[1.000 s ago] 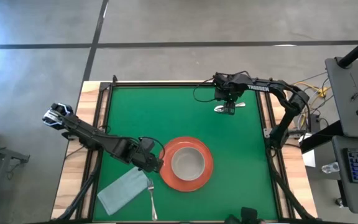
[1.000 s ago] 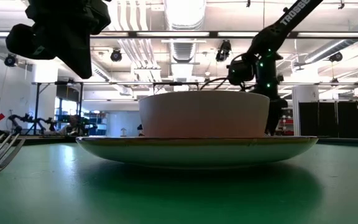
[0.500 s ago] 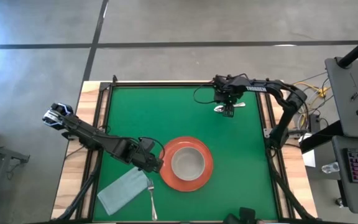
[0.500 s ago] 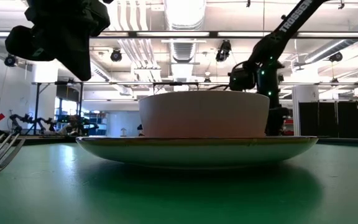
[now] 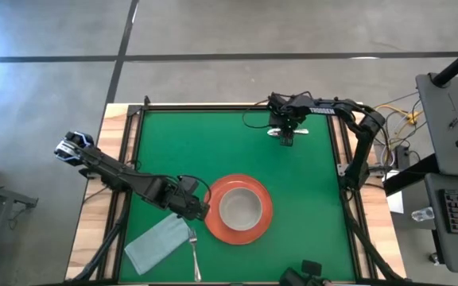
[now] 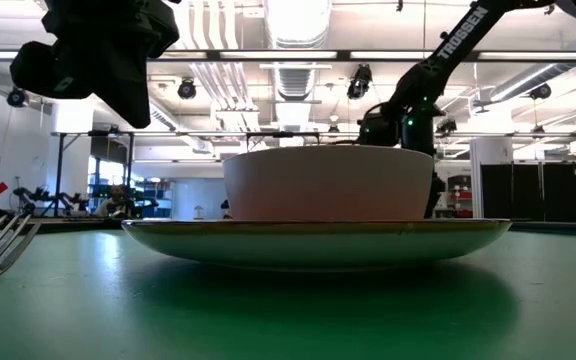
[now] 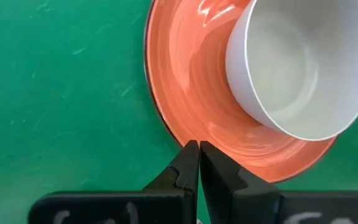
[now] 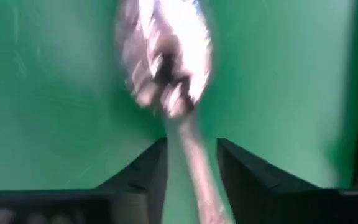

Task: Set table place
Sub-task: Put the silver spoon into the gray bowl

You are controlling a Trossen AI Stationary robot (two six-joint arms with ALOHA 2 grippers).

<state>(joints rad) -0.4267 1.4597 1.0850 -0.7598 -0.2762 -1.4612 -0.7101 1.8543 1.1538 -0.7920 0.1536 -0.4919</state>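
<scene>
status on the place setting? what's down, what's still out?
Done: grey bowl sits on the orange-red plate; fork lies beside it, at the edge of a grey-green napkin. In hand: the right tool is over the spoon at the table's far side, fingers straddling its handle, not closed. The left tool waits shut at the plate's rim. Left: bring the spoon to the plate.

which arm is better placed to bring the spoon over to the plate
The right. Its gripper is at the far side of the table with the spoon between its fingers. The left gripper sits shut at the plate's rim.
</scene>
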